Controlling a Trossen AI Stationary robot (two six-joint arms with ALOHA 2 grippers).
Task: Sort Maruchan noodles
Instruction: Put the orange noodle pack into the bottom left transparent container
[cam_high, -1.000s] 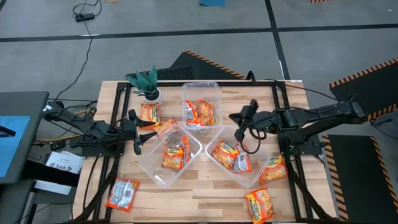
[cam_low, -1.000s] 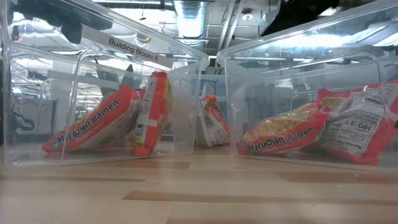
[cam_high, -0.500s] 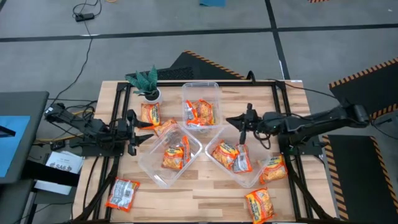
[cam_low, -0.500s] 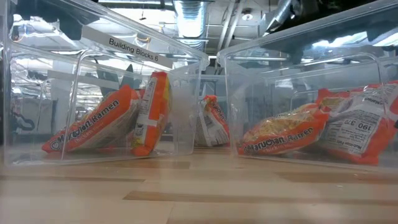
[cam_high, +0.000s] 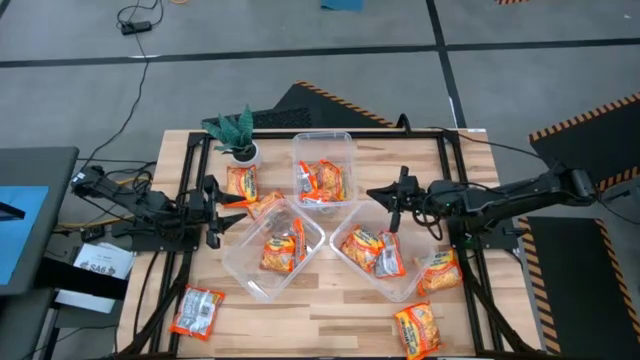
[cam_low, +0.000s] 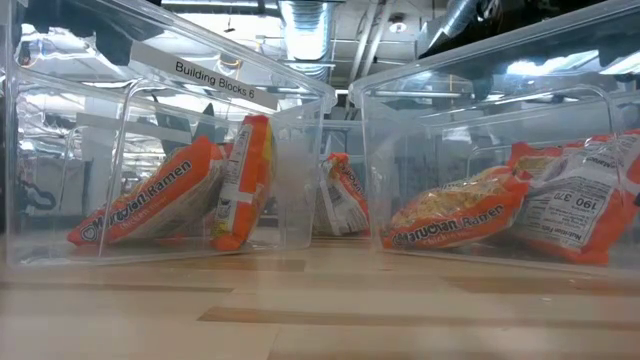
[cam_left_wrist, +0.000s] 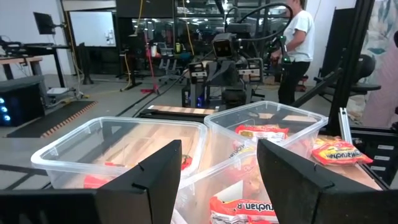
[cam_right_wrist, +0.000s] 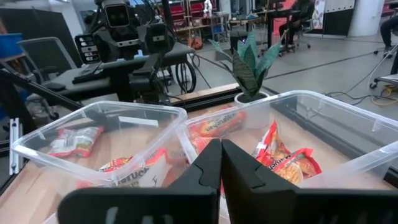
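Orange-red noodle packets lie in three clear tubs: the far tub (cam_high: 323, 136), the near-left tub (cam_high: 238, 262) and the near-right tub (cam_high: 404, 290). Loose packets rest flat on the table by the plant (cam_high: 241, 182), beside the near-left tub (cam_high: 266, 203), at the near left (cam_high: 196, 311), right of the near-right tub (cam_high: 441, 271) and at the near right (cam_high: 418, 329). My left gripper (cam_high: 213, 212) (cam_left_wrist: 217, 177) is open, left of the near-left tub, holding nothing. My right gripper (cam_high: 380, 194) (cam_right_wrist: 221, 171) is shut and empty, over the far corner of the near-right tub.
A small green potted plant (cam_high: 236, 131) stands at the far left corner. The three tubs crowd the table's middle, and in the low view their walls (cam_low: 300, 150) fill the picture. Bare wood lies along the near edge (cam_high: 310, 315). A person (cam_left_wrist: 297, 43) stands beyond the table.
My right gripper has turned a little but stayed almost in place. My left gripper has hardly moved.
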